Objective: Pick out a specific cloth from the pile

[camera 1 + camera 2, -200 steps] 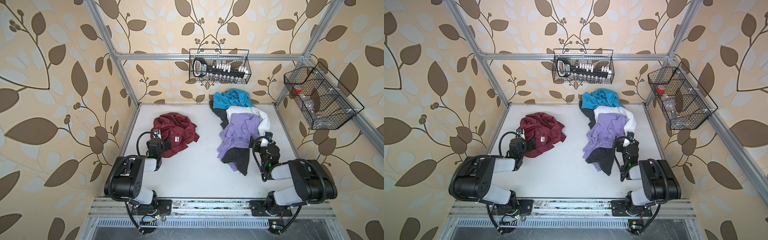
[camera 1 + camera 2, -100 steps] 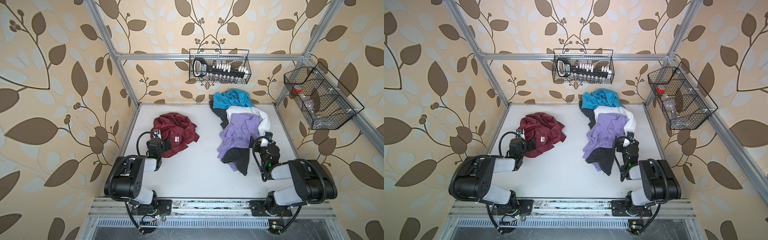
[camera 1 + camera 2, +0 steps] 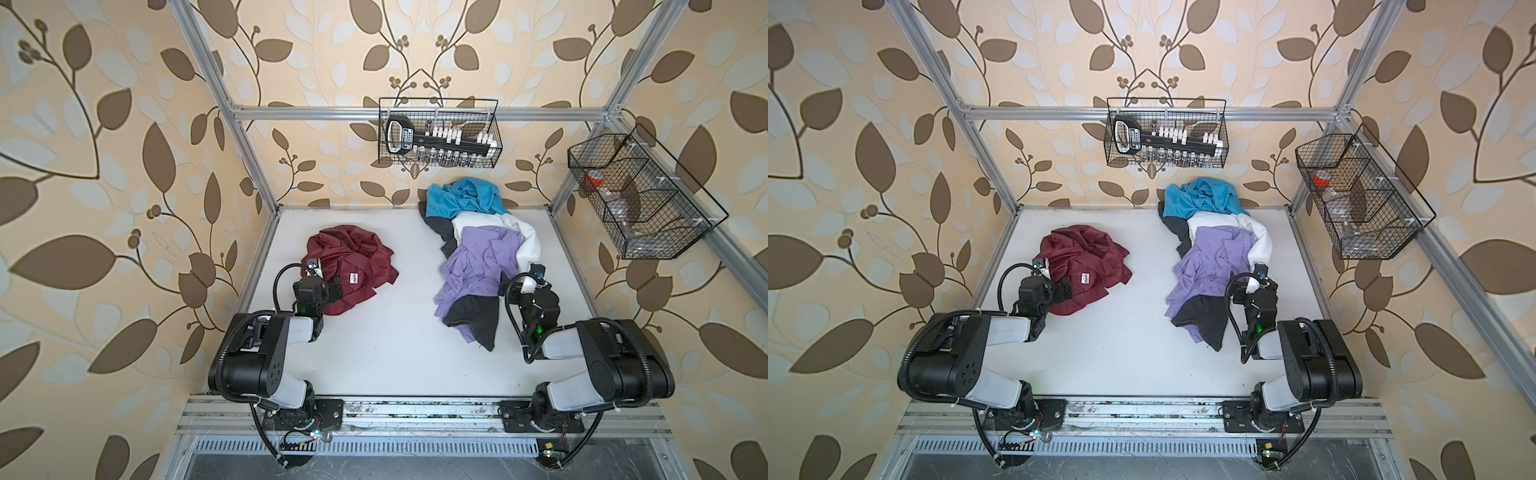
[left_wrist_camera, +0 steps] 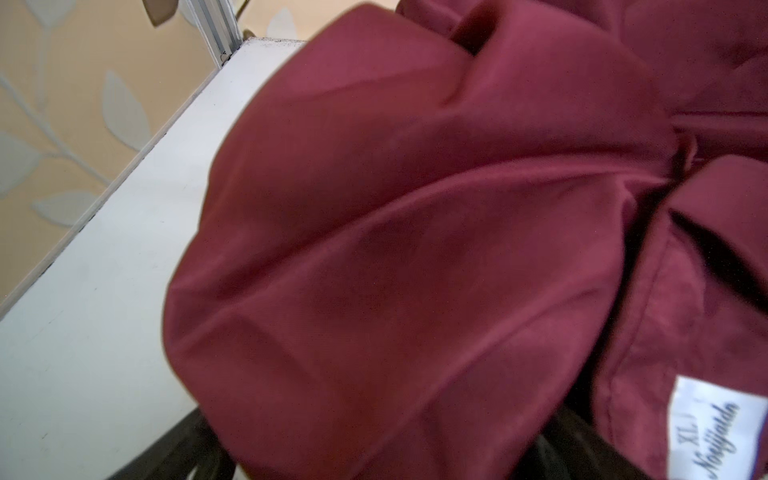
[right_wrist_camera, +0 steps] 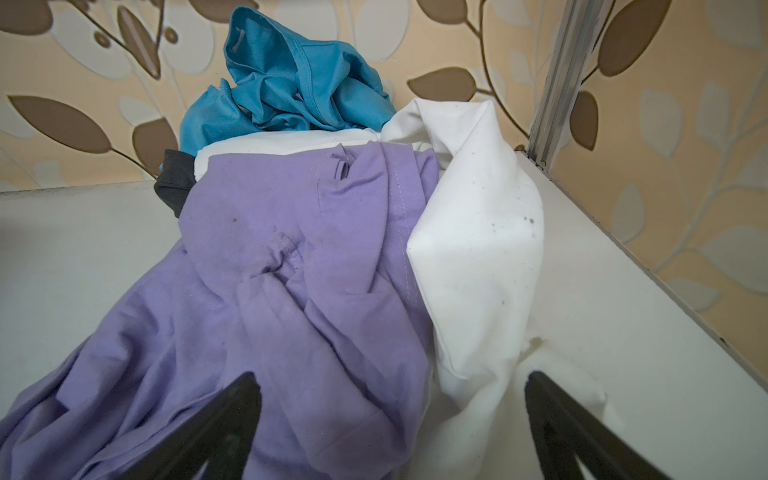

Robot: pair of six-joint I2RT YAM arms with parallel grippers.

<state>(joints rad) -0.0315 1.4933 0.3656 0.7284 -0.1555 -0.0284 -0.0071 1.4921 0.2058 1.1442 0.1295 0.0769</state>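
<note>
Left gripper [image 3: 335,287]: at the near edge of the cloth [image 3: 353,253], maroon folds draped over it; grip cannot be told. Right gripper [image 5: 392,378]: jaws wide, empty, the pile [image 3: 478,257] just ahead. The cloth lies well apart from the pile on the worktop [image 3: 374,353], so separation looks done, with release perhaps left. No visible change from a second ago.

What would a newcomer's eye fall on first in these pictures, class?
A dark maroon, shiny crumpled garment with a small white label lies alone on the left of the white table. On the right, apart from it, a heap of turquoise, white, lavender and dark grey garments stretches from the table's back edge forward. Bold brown-leaf wallpaper surrounds everything.
</note>
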